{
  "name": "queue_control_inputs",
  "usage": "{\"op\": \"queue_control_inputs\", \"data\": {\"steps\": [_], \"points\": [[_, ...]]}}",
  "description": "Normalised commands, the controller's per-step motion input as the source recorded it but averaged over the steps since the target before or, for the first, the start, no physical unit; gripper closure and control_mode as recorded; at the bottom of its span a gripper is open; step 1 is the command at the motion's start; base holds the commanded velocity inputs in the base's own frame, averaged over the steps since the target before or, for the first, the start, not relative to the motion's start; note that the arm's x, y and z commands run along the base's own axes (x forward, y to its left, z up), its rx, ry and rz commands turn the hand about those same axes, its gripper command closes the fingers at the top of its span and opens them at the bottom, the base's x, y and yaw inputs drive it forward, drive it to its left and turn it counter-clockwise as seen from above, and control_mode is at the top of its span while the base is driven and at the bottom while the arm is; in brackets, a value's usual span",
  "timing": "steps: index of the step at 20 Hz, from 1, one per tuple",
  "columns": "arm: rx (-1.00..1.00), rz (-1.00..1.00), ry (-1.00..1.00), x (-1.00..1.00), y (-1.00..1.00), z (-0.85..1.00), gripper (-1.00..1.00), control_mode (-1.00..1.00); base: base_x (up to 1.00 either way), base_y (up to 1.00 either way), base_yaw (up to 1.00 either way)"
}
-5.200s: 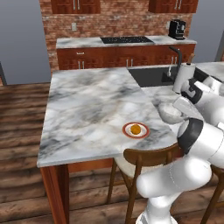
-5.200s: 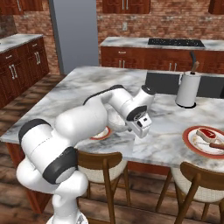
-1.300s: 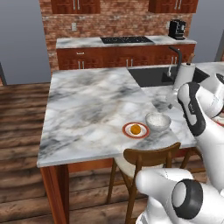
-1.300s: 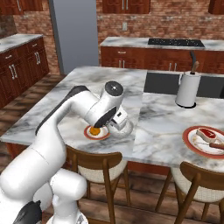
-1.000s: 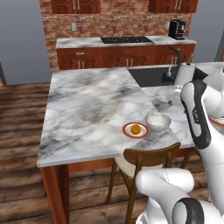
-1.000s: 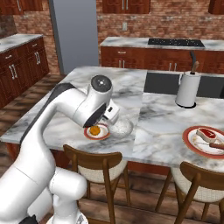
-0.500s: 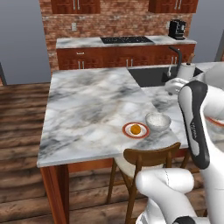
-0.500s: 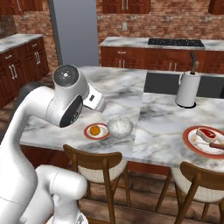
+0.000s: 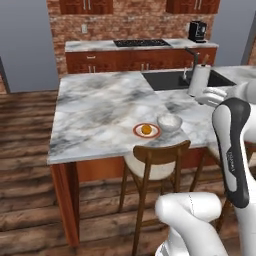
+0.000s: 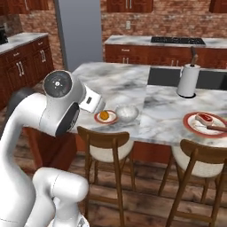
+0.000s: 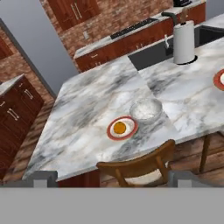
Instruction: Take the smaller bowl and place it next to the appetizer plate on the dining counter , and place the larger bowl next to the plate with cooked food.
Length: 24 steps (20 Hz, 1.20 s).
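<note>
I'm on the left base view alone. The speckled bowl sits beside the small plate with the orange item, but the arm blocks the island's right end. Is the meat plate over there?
Observer: Yes. In the right base view the plate with cooked food lies on the dining counter, nearer the edge than the paper towel roll and to its right, with a utensil across it.
Reviewer: Are the fingers holding anything?
Observer: No. In the hand view the fingers stand wide apart with nothing between them, and the camera looks down at the smaller bowl.
</note>
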Motion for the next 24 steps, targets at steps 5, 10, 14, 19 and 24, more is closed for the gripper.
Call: {"op": "queue_control_inputs", "data": {"steps": [5, 10, 14, 19, 24], "points": [[0.0, 0.0, 0.0, 0.0, 0.0, 0.0, -1.0, 1.0, -0.8, 0.95, 0.19], [0.0, 0.0, 0.0, 0.0, 0.0, 0.0, -1.0, 1.0, -0.3, 1.0, 0.28], [0.0, 0.0, 0.0, 0.0, 0.0, 0.0, -1.0, 1.0, 0.19, 1.0, 0.38], [0.0, 0.0, 0.0, 0.0, 0.0, 0.0, -1.0, 1.0, 0.99, 1.0, 0.13], [0.0, 0.0, 0.0, 0.0, 0.0, 0.0, -1.0, 1.0, 1.0, 1.0, 0.01]]}}
